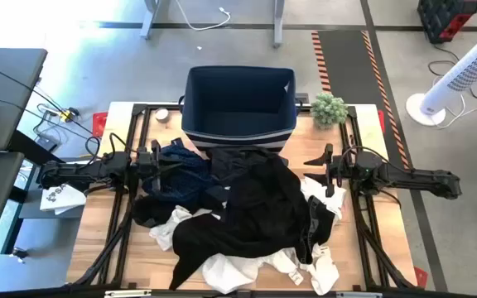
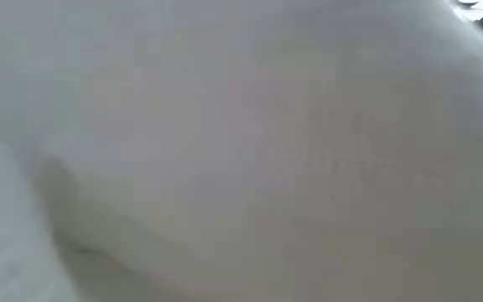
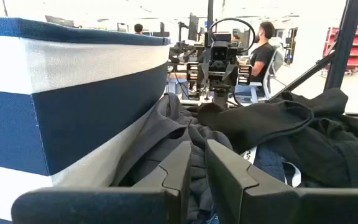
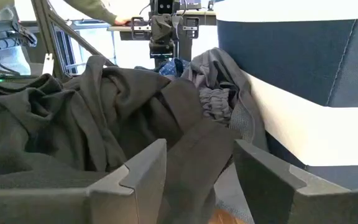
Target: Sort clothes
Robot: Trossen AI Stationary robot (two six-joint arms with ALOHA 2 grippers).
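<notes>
The clothes (image 1: 247, 211) lie heaped across the middle of the table (image 1: 363, 273), between the two grippers: a large black garment (image 1: 259, 203) on top, a navy dotted garment (image 1: 180, 170) at the left gripper's side of the heap, and white shirts (image 1: 238, 269) and socks spilling out at the near edge. The left gripper (image 1: 166, 165) sits at the edge of the heap just beside the navy piece, its fingers (image 3: 179, 171) nearly together with only a thin gap and no cloth pinched between them. The right gripper (image 1: 317, 159) hangs at the opposite edge, its fingers (image 4: 145, 168) spread apart and holding nothing, dark fabric lying just ahead of them. Beyond both grippers, touching the heap, stands a dark blue bin (image 1: 238, 103), with a small green plant (image 1: 330, 108) near the right gripper. White cloth (image 2: 241, 151) fills the low view entirely.
</notes>
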